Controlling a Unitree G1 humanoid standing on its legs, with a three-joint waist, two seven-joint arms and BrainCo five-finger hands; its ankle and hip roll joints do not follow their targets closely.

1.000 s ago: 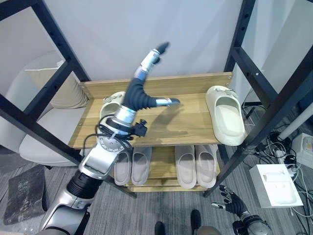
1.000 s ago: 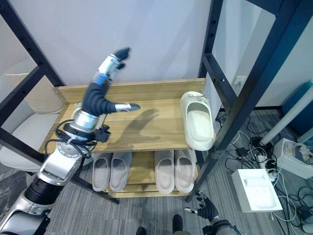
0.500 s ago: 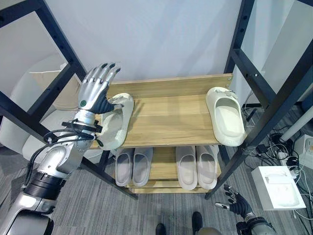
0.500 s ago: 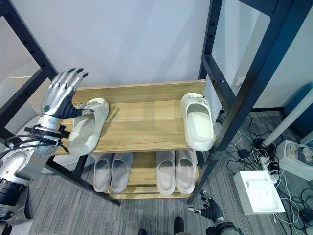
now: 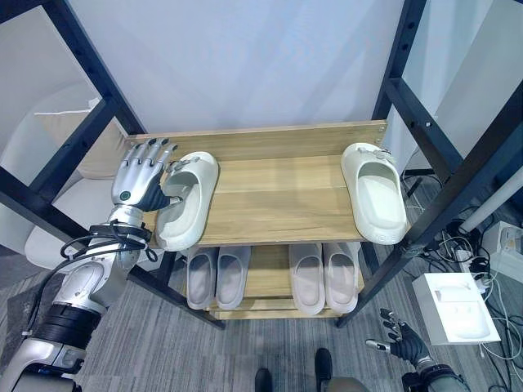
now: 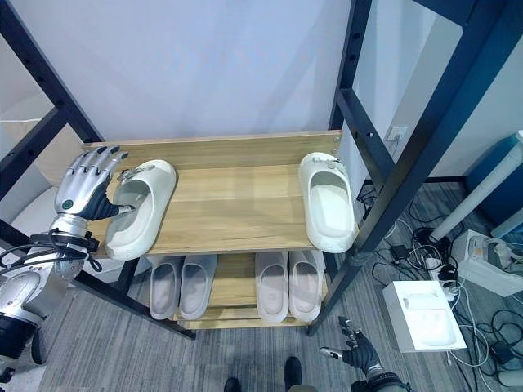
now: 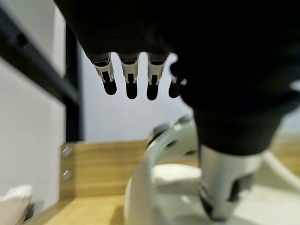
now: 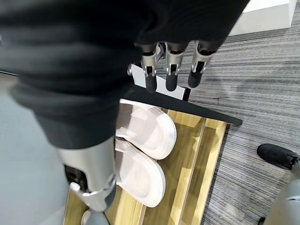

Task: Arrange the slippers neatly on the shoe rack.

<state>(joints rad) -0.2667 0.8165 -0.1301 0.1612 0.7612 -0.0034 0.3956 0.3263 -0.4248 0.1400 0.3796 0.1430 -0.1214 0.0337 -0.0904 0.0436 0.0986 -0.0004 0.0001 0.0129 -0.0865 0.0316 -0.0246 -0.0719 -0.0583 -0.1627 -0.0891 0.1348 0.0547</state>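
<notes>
A white wall stands behind a wooden shoe rack (image 5: 278, 196) framed by black metal posts, on grey carpet. On the floor to the right lie a white box (image 5: 458, 310) and a tangle of cables. To the left, behind the posts, a pale chair with a cushion (image 5: 49, 175) is partly screened by the frame.

Two cream slippers lie on the top shelf, well apart. The left slipper (image 5: 188, 200) lies near the shelf's left end, its heel overhanging the front edge; the right slipper (image 5: 374, 192) lies at the right end, toe toward the wall. On the lower shelf two pairs of grey slippers (image 5: 270, 278) lie side by side, their toe ends hidden under the top board.

The left hand (image 5: 140, 175) is raised at the left end of the top shelf, back toward the camera, fingers straight and spread upward. Its thumb reaches into the opening of the left slipper; in the left wrist view the thumb (image 7: 225, 187) points down into the slipper's hollow, though whether it presses the sole is hard to make out. The fingers are not closed round anything.

The right hand (image 5: 404, 343) hangs low near the floor at the lower right, partly cut off by the frame edge, fingers relaxed and apart, holding nothing
</notes>
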